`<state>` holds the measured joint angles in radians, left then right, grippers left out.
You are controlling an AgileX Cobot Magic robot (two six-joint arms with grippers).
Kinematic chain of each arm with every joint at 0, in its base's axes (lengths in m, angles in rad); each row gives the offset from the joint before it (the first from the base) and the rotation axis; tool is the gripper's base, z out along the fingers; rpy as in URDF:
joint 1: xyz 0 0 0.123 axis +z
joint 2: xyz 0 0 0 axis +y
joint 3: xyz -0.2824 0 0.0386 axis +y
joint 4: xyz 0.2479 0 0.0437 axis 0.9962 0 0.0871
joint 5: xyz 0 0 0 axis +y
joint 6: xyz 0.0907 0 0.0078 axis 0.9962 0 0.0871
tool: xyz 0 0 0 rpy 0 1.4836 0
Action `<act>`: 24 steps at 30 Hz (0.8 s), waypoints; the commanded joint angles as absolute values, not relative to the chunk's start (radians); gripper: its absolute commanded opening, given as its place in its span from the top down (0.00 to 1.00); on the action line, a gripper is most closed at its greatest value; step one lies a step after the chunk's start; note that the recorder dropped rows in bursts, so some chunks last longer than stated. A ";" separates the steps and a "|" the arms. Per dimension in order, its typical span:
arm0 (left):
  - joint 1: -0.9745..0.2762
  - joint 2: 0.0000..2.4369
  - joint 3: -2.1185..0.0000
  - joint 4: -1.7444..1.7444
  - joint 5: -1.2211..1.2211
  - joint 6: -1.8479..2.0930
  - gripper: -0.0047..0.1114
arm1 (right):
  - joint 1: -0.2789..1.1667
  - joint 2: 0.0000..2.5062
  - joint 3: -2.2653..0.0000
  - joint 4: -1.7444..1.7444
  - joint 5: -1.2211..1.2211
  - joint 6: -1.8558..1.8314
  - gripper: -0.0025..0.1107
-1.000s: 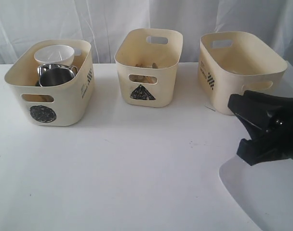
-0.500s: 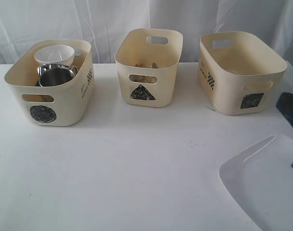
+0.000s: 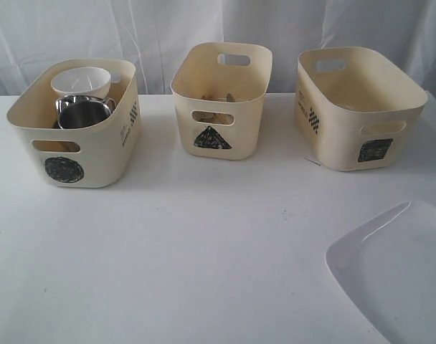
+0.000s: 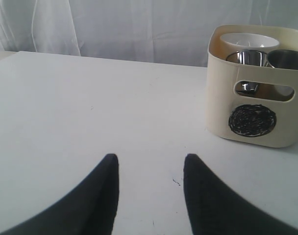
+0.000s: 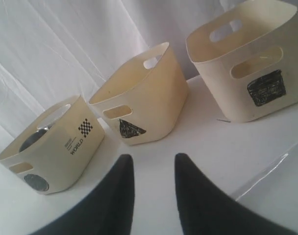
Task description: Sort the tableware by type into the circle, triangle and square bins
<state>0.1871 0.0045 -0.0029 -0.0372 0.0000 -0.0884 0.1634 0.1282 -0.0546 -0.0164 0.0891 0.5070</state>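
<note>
- I'm seeing the large white square plate [image 3: 394, 276] lying flat on the desk [image 3: 204, 251], on the right, in front of the square bin [image 3: 340, 140]
- I'm judging it stiff, glossy, slippery, breakable and fairly heavy; lying flat, it's offering only the raised rim to pinch
- right gripper [image 5: 153, 156]: jaws standing apart, holding nothing; hovering near the plate
- left gripper [image 4: 150, 156]: jaws parted, empty; facing the circle bin [image 4: 257, 122]

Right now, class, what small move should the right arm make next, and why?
Probably lower the right gripper to the edge of the white square plate: it lies on the table outside the square bin, and the jaws stand apart, holding nothing.
</note>
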 commanded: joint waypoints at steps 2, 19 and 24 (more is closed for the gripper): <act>0.190 0.000 0.000 -0.042 0.000 -0.090 0.55 | 0.134 0.064 -0.015 -0.014 0.065 0.501 0.73; 0.190 0.000 0.000 -0.042 0.000 -0.090 0.55 | 0.047 0.000 0.000 -0.009 0.115 0.501 0.73; 0.190 0.000 0.000 -0.042 0.000 -0.090 0.55 | 0.029 0.000 0.000 -0.009 0.132 0.501 0.73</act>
<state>0.1871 0.0045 -0.0029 -0.0372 0.0000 -0.0884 0.0405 0.0055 -0.0051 0.0000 0.1227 0.5070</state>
